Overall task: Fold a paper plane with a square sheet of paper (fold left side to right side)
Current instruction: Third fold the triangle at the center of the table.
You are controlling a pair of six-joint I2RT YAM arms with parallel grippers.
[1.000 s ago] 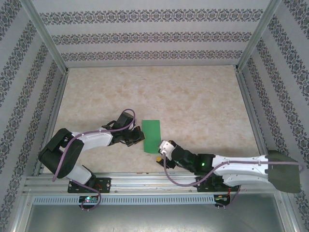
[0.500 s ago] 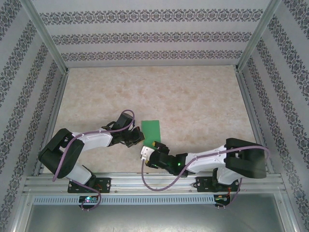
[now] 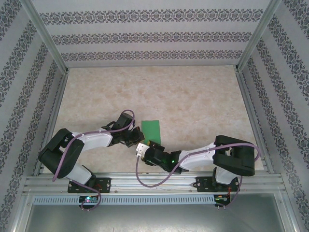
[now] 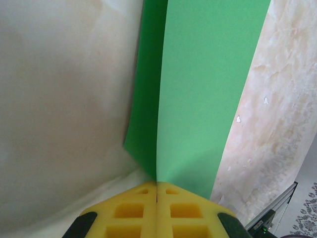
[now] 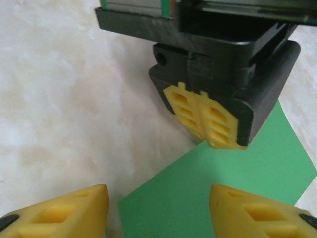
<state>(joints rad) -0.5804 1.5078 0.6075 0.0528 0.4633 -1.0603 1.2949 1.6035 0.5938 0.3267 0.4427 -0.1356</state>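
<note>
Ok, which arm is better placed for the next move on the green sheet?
Right, probably. The left gripper is shut on the green sheet, tied up holding it. The right gripper hangs open at the sheet's near corner, free to pinch or press it.

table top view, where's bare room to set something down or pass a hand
Free: the whole far half of the table, between the back wall and the green sheet, and the strip from the sheet to the right rail. Crowded: near centre, where the left gripper, shut on the sheet, meets the open right gripper.
</note>
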